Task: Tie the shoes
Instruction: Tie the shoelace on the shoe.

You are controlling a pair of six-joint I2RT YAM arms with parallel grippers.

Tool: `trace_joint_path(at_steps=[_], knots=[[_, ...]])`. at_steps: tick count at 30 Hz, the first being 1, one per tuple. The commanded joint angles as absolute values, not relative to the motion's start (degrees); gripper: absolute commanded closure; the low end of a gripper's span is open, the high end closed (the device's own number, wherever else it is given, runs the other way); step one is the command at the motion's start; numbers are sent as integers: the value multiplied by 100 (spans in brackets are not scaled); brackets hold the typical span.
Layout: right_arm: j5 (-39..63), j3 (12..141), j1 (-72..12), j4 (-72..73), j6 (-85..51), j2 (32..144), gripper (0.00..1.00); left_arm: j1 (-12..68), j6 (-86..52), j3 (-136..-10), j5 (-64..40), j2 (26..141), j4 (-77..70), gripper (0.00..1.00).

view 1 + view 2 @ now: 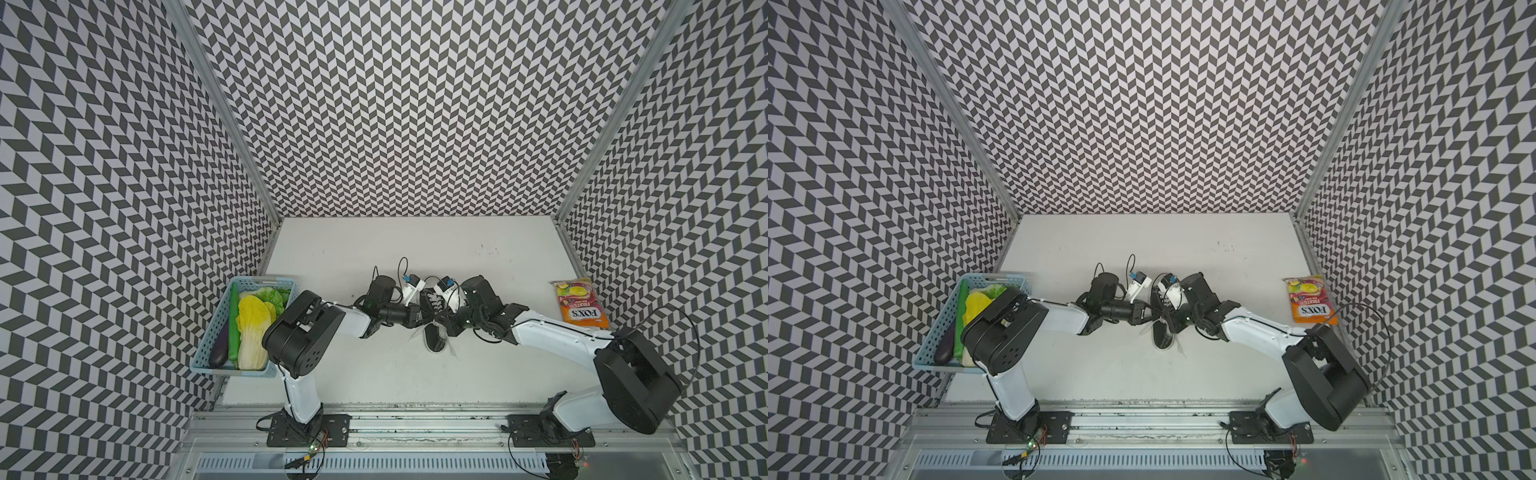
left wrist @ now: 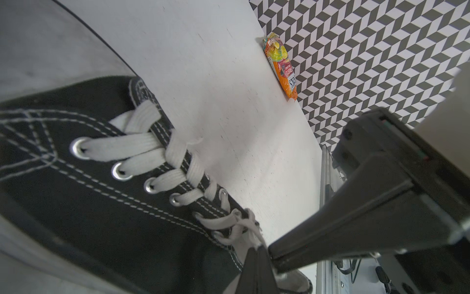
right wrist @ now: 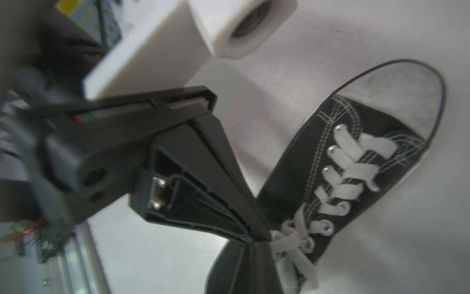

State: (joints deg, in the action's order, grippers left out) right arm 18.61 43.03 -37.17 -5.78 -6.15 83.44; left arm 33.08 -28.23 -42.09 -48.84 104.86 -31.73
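A single black canvas sneaker (image 1: 434, 341) is laid on the white table (image 1: 374, 374), heel toward the arm bases. In both top views its toe is partly covered by the wrist cameras, and the heel opening and some thin loose strands are made out there. The white toe cap (image 3: 396, 96) and the crossed white laces (image 2: 178, 157) are shown most clearly in the wrist views.

The left gripper (image 2: 256, 250) is seen clenched at the sneaker's top eyelets, with a strand of the laces pinched in its tip. The right gripper (image 3: 260, 245) is closed tight, tip to tip with the left one over the same spot. Whether lace is caught in it cannot be told.

A blue basket (image 1: 208, 345) is shown whole only in the top views, well apart from the sneaker on the left arm's side. A FOX'S candy bag (image 1: 582, 307) is laid well apart from the sneaker on the right arm's side and is also caught by the left wrist view.

Counted: one sneaker, two grippers, one basket, one candy bag. In the basket, one cucumber (image 1: 235, 320), one eggplant (image 1: 219, 353), one napa cabbage (image 1: 251, 336) and one lettuce (image 1: 272, 295) are counted.
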Motion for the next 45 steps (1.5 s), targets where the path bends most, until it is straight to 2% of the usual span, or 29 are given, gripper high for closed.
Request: trace_joint_path(at_steps=[1, 10, 23, 31, 45], knots=[[1614, 4253, -3761, -412, -669, 8097, 100, 3287, -2835, -4111, -4738, 10277, -3287, 100], [1110, 3965, -3685, -444, -849, 7699, 100, 3192, -2882, -3897, -4351, 10122, -3252, 100], [933, 4001, -3563, -615, -965, 7857, 100, 3052, -2925, -3677, -4181, 9934, -3252, 100], [817, 3935, -3298, -756, -1183, 7972, 100, 2758, -3137, -3310, -3586, 9760, -3216, 100], [809, 3832, -3104, -756, -1268, 8024, 100, 2606, -3225, -3190, -3312, 9760, -3128, 100]])
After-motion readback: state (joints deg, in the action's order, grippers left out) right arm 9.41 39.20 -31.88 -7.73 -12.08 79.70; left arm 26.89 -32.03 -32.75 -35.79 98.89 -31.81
